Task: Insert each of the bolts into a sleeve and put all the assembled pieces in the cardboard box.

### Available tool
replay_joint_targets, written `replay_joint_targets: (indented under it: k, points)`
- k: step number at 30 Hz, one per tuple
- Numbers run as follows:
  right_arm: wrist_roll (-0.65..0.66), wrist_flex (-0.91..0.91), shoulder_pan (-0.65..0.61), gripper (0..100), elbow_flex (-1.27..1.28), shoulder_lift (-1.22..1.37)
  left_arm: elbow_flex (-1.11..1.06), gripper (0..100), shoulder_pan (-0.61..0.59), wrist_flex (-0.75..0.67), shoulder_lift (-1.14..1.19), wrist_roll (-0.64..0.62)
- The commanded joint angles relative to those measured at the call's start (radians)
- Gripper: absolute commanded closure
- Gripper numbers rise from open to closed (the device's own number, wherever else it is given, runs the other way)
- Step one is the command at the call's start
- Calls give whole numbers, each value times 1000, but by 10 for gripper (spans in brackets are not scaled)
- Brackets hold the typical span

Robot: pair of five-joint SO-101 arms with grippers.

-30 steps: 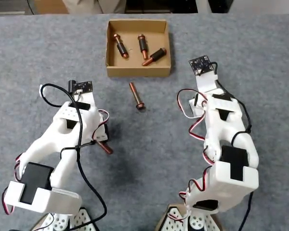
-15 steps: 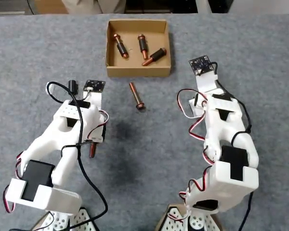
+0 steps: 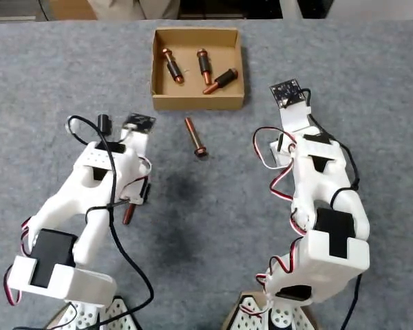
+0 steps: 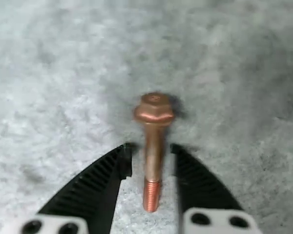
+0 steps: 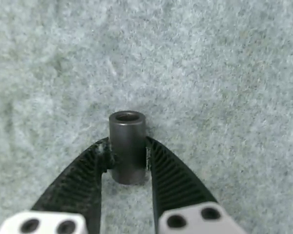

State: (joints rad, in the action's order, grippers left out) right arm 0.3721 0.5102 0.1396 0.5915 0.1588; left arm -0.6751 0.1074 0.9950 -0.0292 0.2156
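Note:
My left gripper is part open around a copper bolt, its jaws on either side of the shank, with the hex head pointing away. From above, that bolt pokes out under the left arm, on the grey mat. My right gripper is shut on a dark sleeve, which stands upright with its open bore facing up. A second copper bolt lies loose on the mat just in front of the cardboard box. Three bolts fitted with sleeves lie inside the box.
The grey mat covers the whole table. The right arm's white body stands to the right of the loose bolt. Red and black cables loop around the left arm.
The left arm's wrist has turned and shifted slightly towards the box. The bolt between its jaws swung left, from slanting out to the right to pointing nearly straight back. The right arm stayed still.

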Motion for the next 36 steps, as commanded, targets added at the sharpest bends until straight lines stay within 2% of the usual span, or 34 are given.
replay_joint_targets:
  k: [1, 8, 23, 28, 30, 34, 36]
  points:
    - [-8, -20, 10, 997, -4, -62, 38, 784, -3, -9, -12, -43]
    - [-8, -20, 10, 997, -4, -62, 92, 833, 0, -8, -5, -49]
    - [-8, -20, 10, 997, -4, -62, 77, 833, 0, -11, -2, -48]
    - [-8, -20, 10, 997, -5, -62, 91, 834, -3, -8, 85, -49]
    - [-8, -20, 10, 997, -5, -62, 121, 861, -5, 0, 124, -49]
    - [-6, -20, 10, 997, -5, -62, 198, 978, -5, 41, 182, -49]
    - [-5, -20, 10, 997, -5, -62, 213, 981, -3, 40, 199, -49]
